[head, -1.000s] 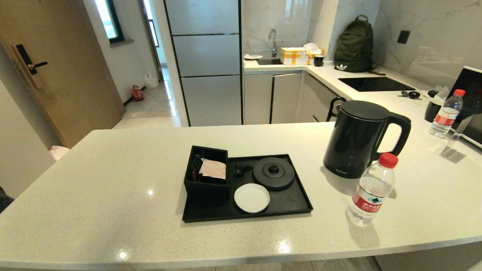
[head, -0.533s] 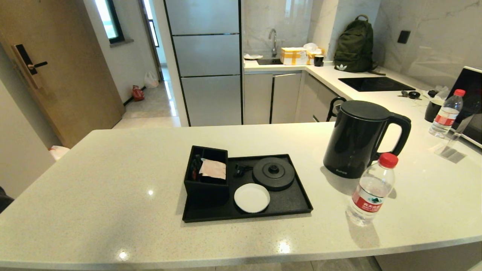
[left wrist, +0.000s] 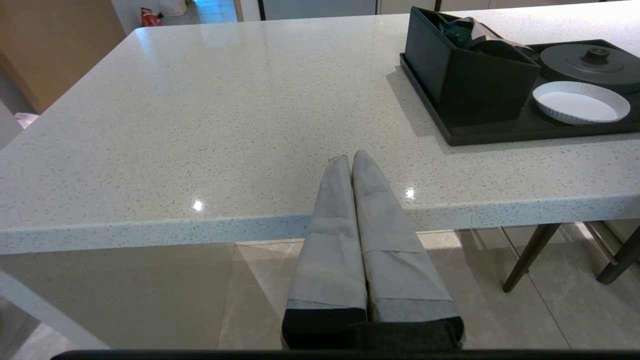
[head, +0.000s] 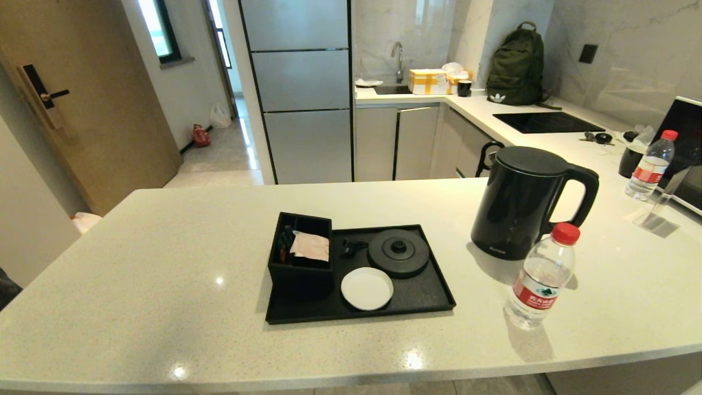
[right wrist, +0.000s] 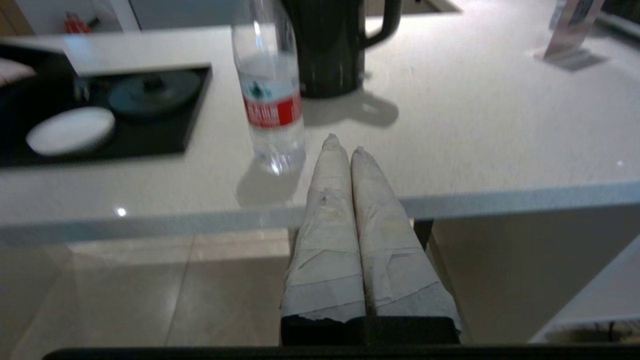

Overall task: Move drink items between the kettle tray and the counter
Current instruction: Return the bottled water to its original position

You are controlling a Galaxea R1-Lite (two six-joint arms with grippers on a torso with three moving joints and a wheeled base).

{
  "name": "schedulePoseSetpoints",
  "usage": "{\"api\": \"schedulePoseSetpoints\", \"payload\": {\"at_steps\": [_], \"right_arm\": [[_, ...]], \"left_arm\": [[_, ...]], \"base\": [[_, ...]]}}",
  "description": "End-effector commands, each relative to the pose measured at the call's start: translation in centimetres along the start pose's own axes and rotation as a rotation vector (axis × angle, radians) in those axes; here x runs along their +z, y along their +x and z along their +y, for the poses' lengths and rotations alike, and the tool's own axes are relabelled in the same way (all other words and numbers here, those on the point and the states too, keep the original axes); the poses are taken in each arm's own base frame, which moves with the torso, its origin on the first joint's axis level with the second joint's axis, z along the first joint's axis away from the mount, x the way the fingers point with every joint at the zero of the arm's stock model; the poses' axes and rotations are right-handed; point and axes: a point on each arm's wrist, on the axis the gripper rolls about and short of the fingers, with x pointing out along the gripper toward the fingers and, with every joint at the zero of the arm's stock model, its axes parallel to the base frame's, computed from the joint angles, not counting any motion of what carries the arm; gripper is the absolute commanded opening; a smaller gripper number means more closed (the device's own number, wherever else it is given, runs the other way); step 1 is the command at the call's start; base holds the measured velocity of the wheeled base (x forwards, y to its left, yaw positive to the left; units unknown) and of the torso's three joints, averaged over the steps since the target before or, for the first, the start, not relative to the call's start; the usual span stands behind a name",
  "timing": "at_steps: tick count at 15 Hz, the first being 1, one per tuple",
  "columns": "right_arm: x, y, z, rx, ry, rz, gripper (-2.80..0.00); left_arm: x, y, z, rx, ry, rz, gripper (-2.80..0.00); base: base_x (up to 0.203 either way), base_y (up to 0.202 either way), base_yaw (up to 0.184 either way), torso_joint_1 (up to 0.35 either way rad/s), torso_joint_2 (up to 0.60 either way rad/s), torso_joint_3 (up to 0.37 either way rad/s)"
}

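Note:
The black kettle [head: 521,203] stands on the cream counter [head: 164,285], right of the black tray [head: 433,299]. A clear water bottle [head: 540,277] with a red cap stands in front of the kettle, near the counter's front edge. On the tray sit the round kettle base [head: 398,252], a white coaster [head: 367,288] and the sachet box [head: 301,258]. My left gripper [left wrist: 350,159] is shut and empty, below the counter's front edge, left of the tray [left wrist: 500,136]. My right gripper [right wrist: 344,142] is shut and empty, close to the bottle [right wrist: 272,100]. Neither gripper shows in the head view.
A second water bottle [head: 650,164], a small stand [head: 658,211] and a microwave [head: 685,148] are at the counter's far right. A green backpack [head: 515,68] and a hob [head: 545,122] lie on the back worktop. A chair leg [left wrist: 530,255] stands under the counter.

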Motion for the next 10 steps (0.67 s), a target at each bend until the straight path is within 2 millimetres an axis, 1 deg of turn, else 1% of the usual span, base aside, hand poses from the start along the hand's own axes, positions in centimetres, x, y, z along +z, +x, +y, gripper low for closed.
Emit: {"api": "schedulePoseSetpoints", "payload": {"at_steps": [1, 3, 4, 5, 6, 7, 8, 9, 10], "right_arm": [[3.1, -0.3, -0.1, 0.000, 0.013, -0.023, -2.80], [4.4, -0.2, 0.0, 0.014, 0.069, 0.016, -2.80], [5.9, -0.1, 0.0, 0.033, 0.119, 0.066, -2.80], [8.2, -0.1, 0.0, 0.056, 0.168, 0.122, -2.80], [9.3, 0.1, 0.1, 0.076, 0.211, 0.250, -2.80], [9.9, 0.1, 0.1, 0.092, 0.258, 0.375, -2.80], [10.2, 0.7, 0.2, 0.108, 0.282, 0.451, -2.80], [9.9, 1.7, 0.3, 0.123, 0.298, 0.528, -2.80], [9.5, 2.2, 0.3, 0.142, 0.315, 0.580, -2.80]], "left_arm": [[0.0, 0.0, 0.0, -0.001, 0.000, 0.001, -2.80], [0.0, 0.0, 0.0, 0.000, 0.000, 0.001, -2.80], [0.0, 0.0, 0.0, 0.000, 0.000, 0.001, -2.80], [0.0, 0.0, 0.0, 0.000, 0.002, 0.001, -2.80], [0.0, 0.0, 0.0, 0.000, 0.002, 0.001, -2.80], [0.0, 0.0, 0.0, 0.000, 0.002, 0.001, -2.80], [0.0, 0.0, 0.0, 0.000, 0.002, 0.001, -2.80], [0.0, 0.0, 0.0, 0.000, 0.002, 0.001, -2.80], [0.0, 0.0, 0.0, 0.000, 0.002, 0.001, -2.80]], "base": [[0.000, 0.000, 0.000, 0.000, 0.00, 0.000], [0.000, 0.000, 0.000, 0.000, 0.00, 0.000], [0.000, 0.000, 0.000, 0.000, 0.00, 0.000], [0.000, 0.000, 0.000, 0.000, 0.00, 0.000], [0.000, 0.000, 0.000, 0.000, 0.00, 0.000], [0.000, 0.000, 0.000, 0.000, 0.00, 0.000], [0.000, 0.000, 0.000, 0.000, 0.00, 0.000], [0.000, 0.000, 0.000, 0.000, 0.00, 0.000], [0.000, 0.000, 0.000, 0.000, 0.00, 0.000]]}}
